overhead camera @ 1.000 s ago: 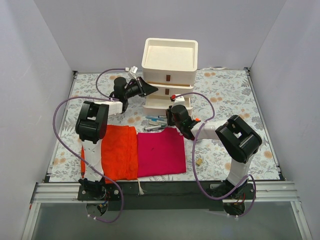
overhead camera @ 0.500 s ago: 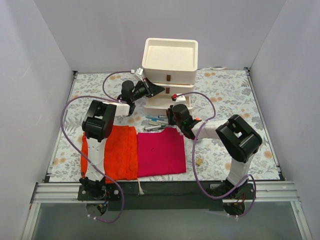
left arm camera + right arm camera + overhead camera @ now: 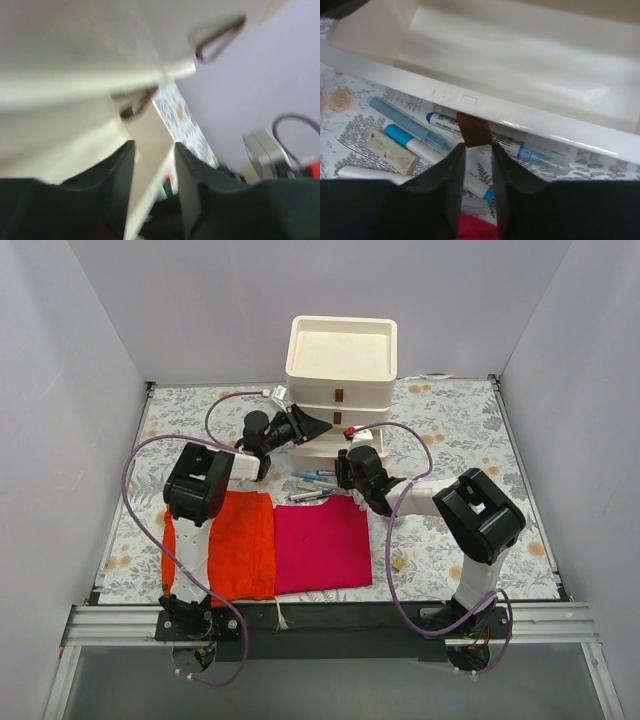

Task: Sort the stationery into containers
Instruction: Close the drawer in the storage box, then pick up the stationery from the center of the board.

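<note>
Against the left front of the drawer unit (image 3: 340, 390), the left gripper (image 3: 154, 145) has swung in from further left. Its fingers, shut a second ago, now stand apart on either side of a cream edge, though blur hides whether they touch it. Lower down, the right gripper (image 3: 478, 150) has loosened too, and its fingers are slightly apart with the lower end of the brown pull tab (image 3: 474, 131) between the tips. The bottom drawer (image 3: 545, 132) stands pulled out. Several pens (image 3: 415, 129) and a tan piece (image 3: 392, 152) lie on the tabletop (image 3: 350, 135) just below the drawer's front.
</note>
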Available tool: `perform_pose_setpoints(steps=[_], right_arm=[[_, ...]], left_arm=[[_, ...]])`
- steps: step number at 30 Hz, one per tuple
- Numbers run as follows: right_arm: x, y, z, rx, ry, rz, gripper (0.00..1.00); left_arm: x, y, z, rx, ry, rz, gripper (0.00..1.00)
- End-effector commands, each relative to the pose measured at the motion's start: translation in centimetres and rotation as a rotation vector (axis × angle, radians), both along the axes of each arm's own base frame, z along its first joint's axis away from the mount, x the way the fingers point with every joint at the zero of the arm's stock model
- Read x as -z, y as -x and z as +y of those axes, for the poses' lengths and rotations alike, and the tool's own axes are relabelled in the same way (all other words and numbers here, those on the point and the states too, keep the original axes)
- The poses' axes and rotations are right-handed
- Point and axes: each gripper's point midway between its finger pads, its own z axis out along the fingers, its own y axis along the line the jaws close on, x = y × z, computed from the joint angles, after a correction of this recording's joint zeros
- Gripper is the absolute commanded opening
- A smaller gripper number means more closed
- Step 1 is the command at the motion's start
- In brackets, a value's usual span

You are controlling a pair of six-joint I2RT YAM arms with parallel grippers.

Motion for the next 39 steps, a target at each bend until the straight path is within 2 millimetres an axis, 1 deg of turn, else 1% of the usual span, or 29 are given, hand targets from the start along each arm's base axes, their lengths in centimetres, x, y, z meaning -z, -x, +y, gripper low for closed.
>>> perform_pose_setpoints(steps=[1, 2, 3, 4, 5, 6, 7, 8, 9, 10, 12, 13, 14, 15, 17, 18, 20, 21, 22, 23, 24, 25, 26, 28, 29, 31, 32, 33, 39], right_arm=[[-3.5, -1.9, -0.3, -0.046, 0.012, -0.075, 0.46], [-4.5, -2.3, 0.0, -0.064, 0.003, -0.084, 0.52], [-4.7, -2.2, -0.1, -0.077, 0.013, -0.071, 0.54], [-5.3, -2.5, -0.4, -0.085, 0.017, -0.074, 0.56], [-6.1, -2.6, -0.2, -0.106, 0.013, -0.079, 0.67], [-6.7, -2.0, 0.2, -0.149, 0.007, -0.063, 0.69], [-7.0, -1.7, 0.4, -0.176, 0.013, -0.062, 0.71], [-7.6, -1.2, 0.8, -0.219, 0.003, -0.055, 0.73], [-8.7, -0.8, 0.9, -0.239, 0.001, -0.054, 0.74], [-9.3, -0.5, 1.0, -0.259, -0.003, -0.057, 0.74], [-11.0, 0.8, 1.3, -0.34, 0.003, -0.074, 0.75], [-11.7, 1.1, 1.1, -0.36, 0.011, -0.087, 0.76], [-12.2, 1.5, 1.0, -0.398, 0.041, -0.111, 0.77], [-13.2, 2.1, 0.5, -0.419, 0.057, -0.128, 0.78], [-14.7, 2.9, -0.9, -0.47, 0.103, -0.17, 0.8], [-15.2, 2.6, -2.0, -0.468, 0.115, -0.18, 0.8], [-15.5, 3.9, -3.3, -0.534, 0.15, -0.163, 0.8], [-15.6, 3.5, -4.7, -0.547, 0.196, -0.18, 0.79], [-15.7, 3.6, -5.5, -0.55, 0.206, -0.175, 0.77], [-15.5, 4.8, -6.0, -0.595, 0.194, -0.144, 0.74], [-15.2, 4.7, -7.2, -0.622, 0.22, -0.148, 0.71], [-14.7, 5.3, -7.6, -0.654, 0.226, -0.134, 0.67], [-14.0, 6.6, -7.8, -0.713, 0.229, -0.105, 0.65], [-13.2, 7.1, -8.7, -0.762, 0.3, -0.118, 0.65], [-12.5, 7.7, -9.5, -0.764, 0.327, -0.096, 0.66], [-12.5, 8.4, -10.4, -0.809, 0.386, -0.138, 0.66], [-12.2, 9.7, -10.9, -0.838, 0.399, -0.145, 0.66], [-12.1, 10.1, -11.2, -0.856, 0.425, -0.165, 0.66], [-10.4, 13.6, -12.8, -0.96, 0.493, -0.14, 0.66]], left_arm=[[-7.5, 5.2, 2.9, 0.112, -0.033, -0.114, 0.68], [-10.7, 6.6, 3.6, 0.119, -0.046, -0.175, 0.71], [-11.4, 7.0, 4.4, 0.112, -0.075, -0.193, 0.72], [-10.8, 7.8, 4.8, 0.124, -0.127, -0.158, 0.73], [-11.8, 8.1, 5.3, 0.111, -0.199, -0.253, 0.74], [-13.9, 9.0, 5.8, 0.096, -0.233, -0.326, 0.74], [-13.6, 9.8, 6.1, 0.101, -0.269, -0.295, 0.75], [-13.8, 10.0, 6.5, 0.095, -0.322, -0.353, 0.75], [-15.2, 10.7, 7.0, 0.085, -0.35, -0.401, 0.75], [-14.0, 11.4, 7.4, 0.102, -0.392, -0.351, 0.75], [-13.5, 12.4, 8.4, 0.099, -0.49, -0.441, 0.76], [-12.2, 13.1, 8.8, 0.116, -0.533, -0.424, 0.76], [-11.7, 13.7, 9.1, 0.129, -0.559, -0.448, 0.77], [-10.6, 14.1, 9.4, 0.144, -0.606, -0.486, 0.78], [-10.3, 15.0, 9.9, 0.147, -0.642, -0.525, 0.8], [-9.9, 15.1, 10.1, 0.151, -0.67, -0.563, 0.82], [-9.9, 14.8, 10.3, 0.143, -0.698, -0.6, 0.82], [-9.6, 14.6, 10.4, 0.141, -0.714, -0.606, 0.82], [-9.2, 14.3, 10.6, 0.146, -0.741, -0.628, 0.81], [-8.4, 14.0, 10.6, 0.156, -0.754, -0.617, 0.8], [-8.0, 13.9, 10.4, 0.175, -0.761, -0.617, 0.78], [-7.7, 13.9, 10.5, 0.213, -0.796, -0.662, 0.74], [-6.5, 13.7, 9.8, 0.252, -0.808, -0.647, 0.78], [-5.6, 12.9, 9.6, 0.251, -0.845, -0.626, 0.8], [-5.7, 12.6, 9.4, 0.262, -0.85, -0.648, 0.79], [-4.7, 12.2, 8.8, 0.285, -0.873, -0.654, 0.77], [-4.5, 12.2, 8.4, 0.295, -0.885, -0.673, 0.77], [-4.1, 12.0, 8.3, 0.299, -0.89, -0.666, 0.77], [-4.5, 11.3, 7.8, 0.292, -0.888, -0.665, 0.73]])
